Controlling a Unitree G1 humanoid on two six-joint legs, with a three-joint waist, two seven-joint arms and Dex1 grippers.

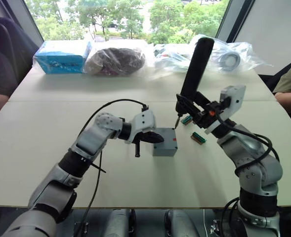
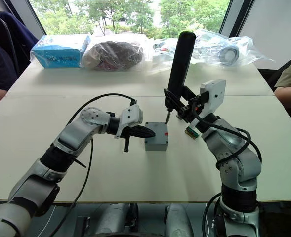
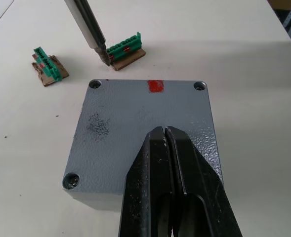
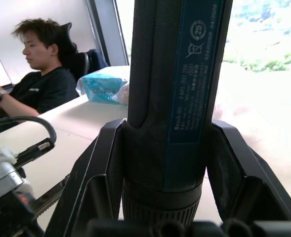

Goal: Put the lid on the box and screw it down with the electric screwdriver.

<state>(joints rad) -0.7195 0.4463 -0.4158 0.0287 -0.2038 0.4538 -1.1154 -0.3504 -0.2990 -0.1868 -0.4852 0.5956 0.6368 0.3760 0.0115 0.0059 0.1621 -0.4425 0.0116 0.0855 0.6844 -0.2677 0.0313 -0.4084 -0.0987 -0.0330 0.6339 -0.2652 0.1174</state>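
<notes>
Firstly, left gripper (image 3: 166, 129): two black fingers pressed together, tips resting on the flat grey square lid (image 3: 135, 123), which sits on the grey square box (image 1: 165, 148) on the pale table (image 1: 46, 143). Right gripper (image 4: 160, 163): fingers clamped around the dark blue-black cylindrical electric screwdriver (image 1: 193, 66), held nearly upright, metal bit just above the lid's far corner. Two green-and-brown connector pieces (image 3: 49, 71) lie near the box.
</notes>
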